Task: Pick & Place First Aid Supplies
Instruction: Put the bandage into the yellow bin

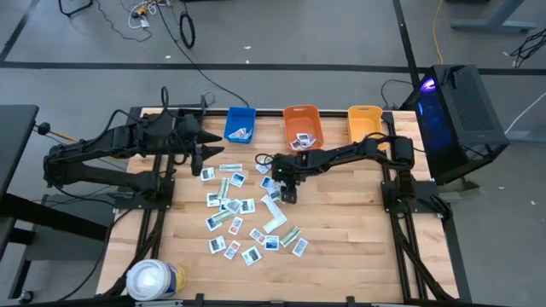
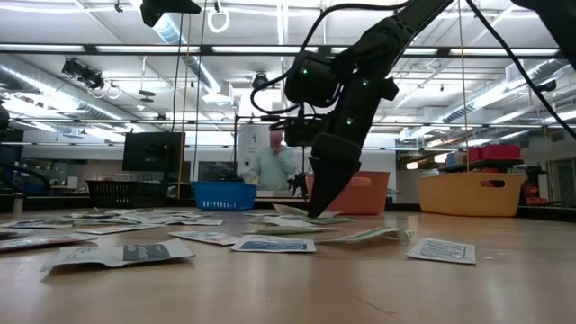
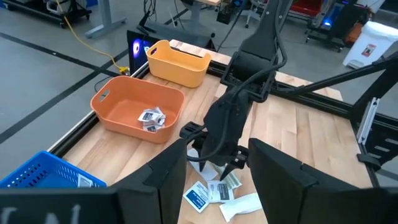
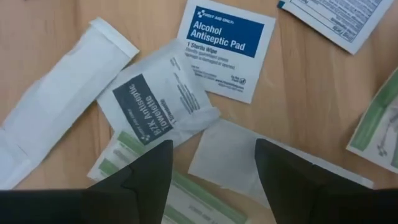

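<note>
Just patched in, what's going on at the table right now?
The right gripper is down over the scatter of first aid packets in the middle of the table, fingers open just above a plain white packet beside a BZK antiseptic towelette and an alcohol pad; nothing is gripped yet. The left gripper waits near the blue bin, holding nothing visible. The blue and orange bin already hold a few packets; the yellow bin looks empty.

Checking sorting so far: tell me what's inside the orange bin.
The orange bin holds a few crumpled white packets near one wall; its near wall hides part of the floor.
</note>
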